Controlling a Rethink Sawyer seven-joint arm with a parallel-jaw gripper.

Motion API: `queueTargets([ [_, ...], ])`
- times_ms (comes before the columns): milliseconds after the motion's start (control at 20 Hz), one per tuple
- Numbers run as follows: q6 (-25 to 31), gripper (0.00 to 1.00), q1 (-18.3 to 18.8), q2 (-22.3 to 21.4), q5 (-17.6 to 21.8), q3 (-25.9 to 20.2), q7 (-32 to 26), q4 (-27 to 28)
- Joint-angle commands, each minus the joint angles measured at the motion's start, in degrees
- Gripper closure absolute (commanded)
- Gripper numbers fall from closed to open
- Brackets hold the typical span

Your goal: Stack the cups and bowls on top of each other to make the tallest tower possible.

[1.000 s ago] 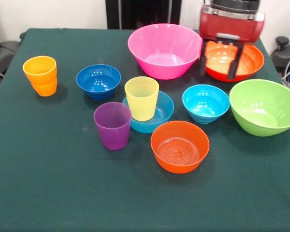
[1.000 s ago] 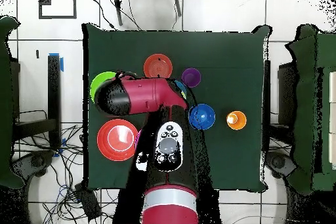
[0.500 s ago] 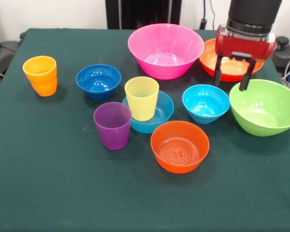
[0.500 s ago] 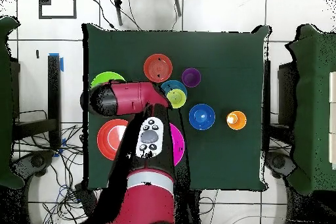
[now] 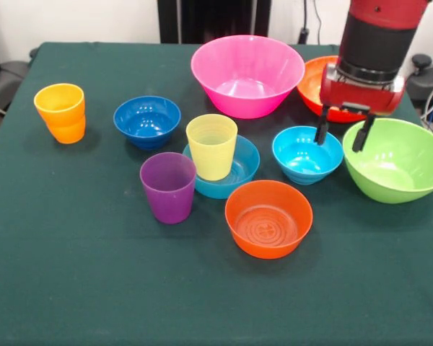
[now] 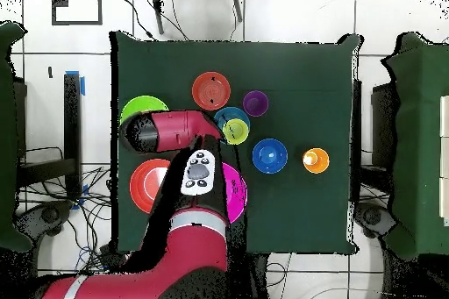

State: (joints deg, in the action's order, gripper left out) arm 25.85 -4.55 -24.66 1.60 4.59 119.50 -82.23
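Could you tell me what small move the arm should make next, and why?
Probably lower the open pincer a little, so its fingers straddle the right rim of the cyan bowl. One finger hangs over that rim; the other hangs over the left edge of the lime green bowl.

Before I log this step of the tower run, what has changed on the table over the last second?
Only the arm moved: the gripper, open and empty, left the large orange-red bowl and came forward, now between the cyan bowl and the lime green bowl. Nothing was grasped or released. The yellow cup stands unchanged in the mid-blue bowl; every other cup and bowl kept its place.
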Motion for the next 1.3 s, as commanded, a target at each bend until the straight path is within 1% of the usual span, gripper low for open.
queueTargets([
  [50,2.51,0.00,1.60,5.09,0.62,-3.33,2.62,4.23],
  [450,2.08,0.00,2.71,4.83,1.08,-3.78,1.58,4.47],
  [800,2.53,0.00,2.01,4.86,1.04,-3.07,2.26,4.97],
  [1050,1.75,0.00,1.55,5.01,0.97,-2.37,3.37,4.95],
  [1200,1.99,0.00,0.89,4.49,1.02,-1.17,4.20,5.09],
  [1300,2.78,0.00,1.22,3.18,0.41,-1.15,4.55,4.21],
])
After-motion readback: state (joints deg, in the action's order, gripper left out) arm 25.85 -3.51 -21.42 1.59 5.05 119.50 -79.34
